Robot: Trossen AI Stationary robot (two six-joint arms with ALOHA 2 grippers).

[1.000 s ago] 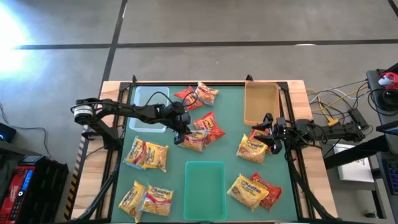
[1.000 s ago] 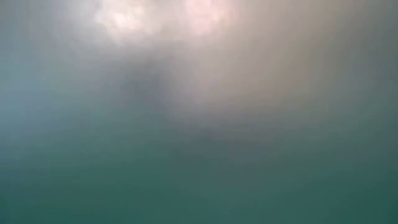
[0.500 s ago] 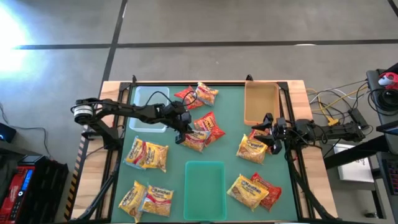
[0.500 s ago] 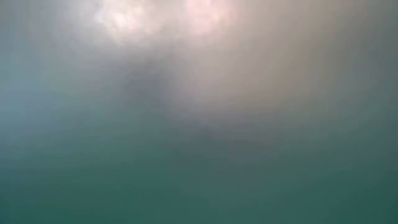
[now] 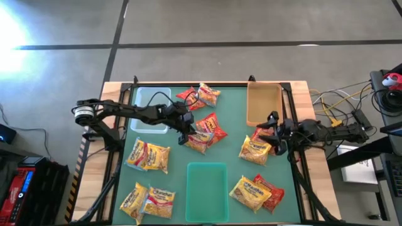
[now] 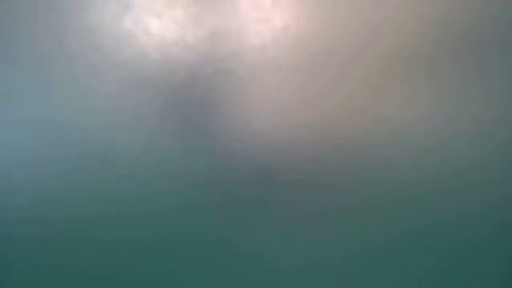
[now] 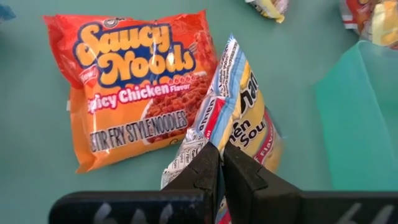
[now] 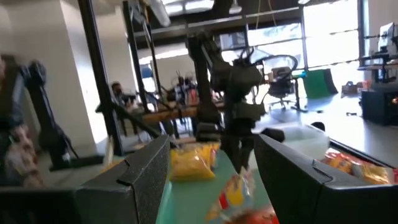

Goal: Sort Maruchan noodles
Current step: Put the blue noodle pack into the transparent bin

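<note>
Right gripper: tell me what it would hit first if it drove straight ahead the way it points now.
Probably the left gripper, which hangs straight ahead across the mat pinching a yellow noodle packet. The right gripper is open and empty; depth is unclear.

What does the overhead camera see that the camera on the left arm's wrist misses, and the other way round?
Only the overhead view shows the whole green table with its clear tray, tan tray and green tray, many scattered noodle packets, and the right tool open near the tan tray.

Only the left wrist view shows print up close: the orange packet reads "Saucy Noods, Spicy Chicken".

Both show the left tool shut on a yellow packet, beside that orange packet.
</note>
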